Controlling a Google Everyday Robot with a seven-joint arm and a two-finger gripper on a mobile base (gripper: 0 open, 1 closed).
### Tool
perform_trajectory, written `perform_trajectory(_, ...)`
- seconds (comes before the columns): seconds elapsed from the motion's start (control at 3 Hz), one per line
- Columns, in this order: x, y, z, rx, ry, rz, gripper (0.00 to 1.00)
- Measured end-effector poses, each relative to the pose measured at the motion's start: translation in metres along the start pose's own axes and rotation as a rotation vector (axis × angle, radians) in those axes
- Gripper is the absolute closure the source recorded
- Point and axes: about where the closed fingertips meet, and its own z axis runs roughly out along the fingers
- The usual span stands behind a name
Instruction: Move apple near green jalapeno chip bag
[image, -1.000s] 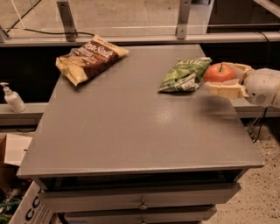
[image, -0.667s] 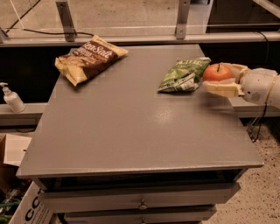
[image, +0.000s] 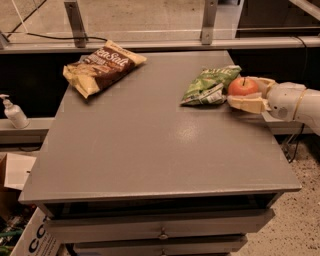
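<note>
The apple, red-orange with a short dark stem, is at the table's right edge, just right of the green jalapeno chip bag and almost touching it. My gripper reaches in from the right. Its cream fingers sit on either side of the apple, shut on it, low over the table top. The crinkled green bag lies flat on the table.
A larger brown-and-yellow chip bag lies at the far left corner of the grey table. A soap dispenser stands on a ledge to the left. A railing runs behind the table. Drawers are under the front edge.
My gripper has moved a little left with the apple in it, bringing the apple closer to the green bag. Both bags have stayed put.
</note>
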Motion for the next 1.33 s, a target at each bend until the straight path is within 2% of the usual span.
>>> perform_trajectory(0.33, 0.01, 0.0003, 0.0091, -0.01, -0.005, 0.019, 1.0)
perform_trajectory(0.67, 0.0141, 0.0009, 0.0154, -0.017, -0.008, 0.036, 0.82)
perform_trajectory(1.33, 0.0083, 0.0027, 0.0153, -0.015, -0.011, 0.034, 0.36)
